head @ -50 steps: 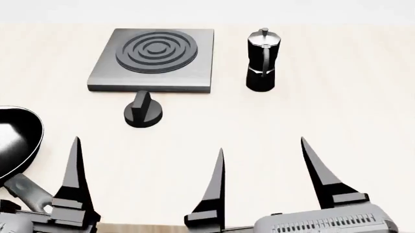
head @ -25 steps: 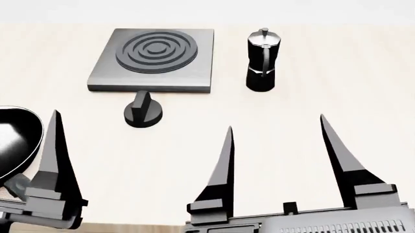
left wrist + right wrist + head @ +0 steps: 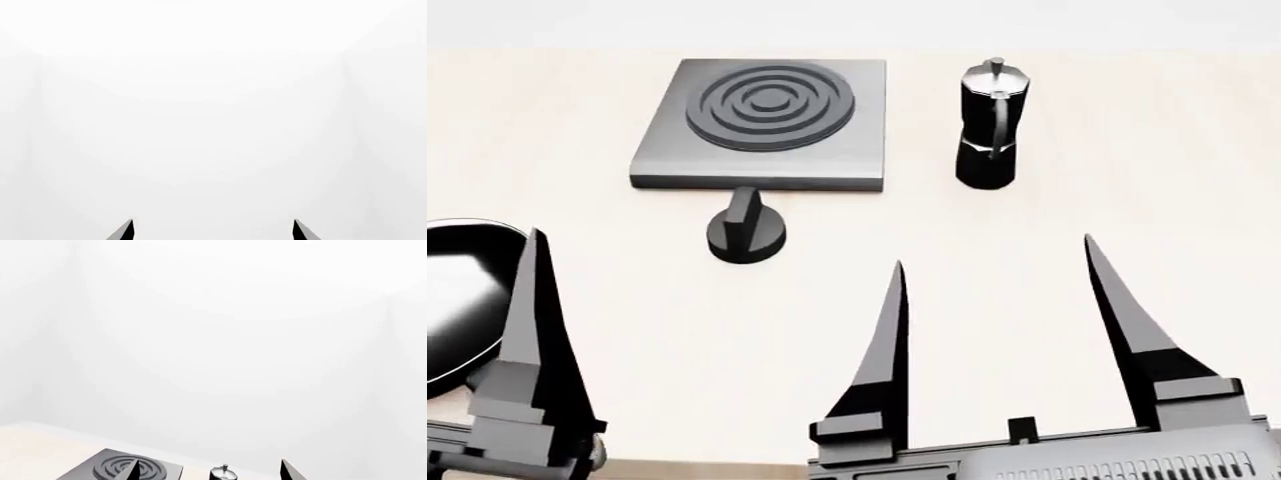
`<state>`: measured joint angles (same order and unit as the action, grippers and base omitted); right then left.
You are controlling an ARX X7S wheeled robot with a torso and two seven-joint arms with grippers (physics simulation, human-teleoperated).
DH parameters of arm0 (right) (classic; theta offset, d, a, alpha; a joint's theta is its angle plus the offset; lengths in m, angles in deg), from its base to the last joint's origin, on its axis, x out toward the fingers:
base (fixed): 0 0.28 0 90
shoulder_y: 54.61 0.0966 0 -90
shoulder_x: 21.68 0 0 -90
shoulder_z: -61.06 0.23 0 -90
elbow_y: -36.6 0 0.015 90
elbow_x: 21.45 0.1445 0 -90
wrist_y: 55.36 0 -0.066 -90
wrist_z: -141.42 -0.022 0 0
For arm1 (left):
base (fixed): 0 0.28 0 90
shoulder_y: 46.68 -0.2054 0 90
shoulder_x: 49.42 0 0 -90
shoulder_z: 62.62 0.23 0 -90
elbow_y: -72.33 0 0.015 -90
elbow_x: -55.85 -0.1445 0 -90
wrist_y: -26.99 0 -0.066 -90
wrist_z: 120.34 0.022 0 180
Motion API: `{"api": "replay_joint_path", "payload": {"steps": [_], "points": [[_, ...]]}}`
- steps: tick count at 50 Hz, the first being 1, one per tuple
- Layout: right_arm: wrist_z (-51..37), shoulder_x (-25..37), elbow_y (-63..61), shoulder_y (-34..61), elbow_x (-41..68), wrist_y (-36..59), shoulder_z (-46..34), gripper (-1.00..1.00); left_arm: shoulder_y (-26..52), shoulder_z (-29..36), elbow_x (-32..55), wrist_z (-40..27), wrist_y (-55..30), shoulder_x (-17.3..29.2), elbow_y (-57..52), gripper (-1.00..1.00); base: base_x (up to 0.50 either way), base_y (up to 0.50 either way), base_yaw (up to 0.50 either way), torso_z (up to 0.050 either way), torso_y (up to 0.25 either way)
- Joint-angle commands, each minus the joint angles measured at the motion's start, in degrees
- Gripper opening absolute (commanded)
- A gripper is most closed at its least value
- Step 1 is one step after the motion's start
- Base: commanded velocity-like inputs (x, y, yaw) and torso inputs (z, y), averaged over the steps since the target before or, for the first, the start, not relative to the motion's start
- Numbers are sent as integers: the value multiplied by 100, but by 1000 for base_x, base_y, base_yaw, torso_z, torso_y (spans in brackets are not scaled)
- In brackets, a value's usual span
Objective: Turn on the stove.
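Sitting toward the worktop's far edge, left of centre: stove (image 3: 761, 125), rings up, with knob (image 3: 746, 233) just off its near side, fin upright. Standing right of stove, apart: moka pot (image 3: 990, 125). Lying at left edge: pan (image 3: 461, 300). Hovering over near edge, both well short of knob: right gripper (image 3: 994, 300), spread wide, empty; left gripper (image 3: 213, 231), fingers parted, holding nothing.

A flat square brushed-grey stove (image 3: 761, 125) with dark raised concentric rings is laid on the pale tabletop (image 3: 1094, 250). Its small black round knob (image 3: 746, 232), fin upright, is set just beside the plate's near edge.
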<state>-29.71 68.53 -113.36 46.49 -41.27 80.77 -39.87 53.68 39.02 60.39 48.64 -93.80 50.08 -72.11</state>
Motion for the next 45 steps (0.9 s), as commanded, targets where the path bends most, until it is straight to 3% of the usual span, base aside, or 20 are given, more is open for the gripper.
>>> {"api": "replay_joint_path", "payload": {"steps": [1, 45], "points": [[58, -15, -3, -11, -46, -13, -25, 100, 13, 6, 59, -133, 16, 94, -23, 100, 0, 246, 0, 0, 0], [79, -15, -2, -15, -110, -26, -90, 100, 72, 146, 192, -505, 24, 362, -40, 100, 0, 248, 0, 0, 0]]}}
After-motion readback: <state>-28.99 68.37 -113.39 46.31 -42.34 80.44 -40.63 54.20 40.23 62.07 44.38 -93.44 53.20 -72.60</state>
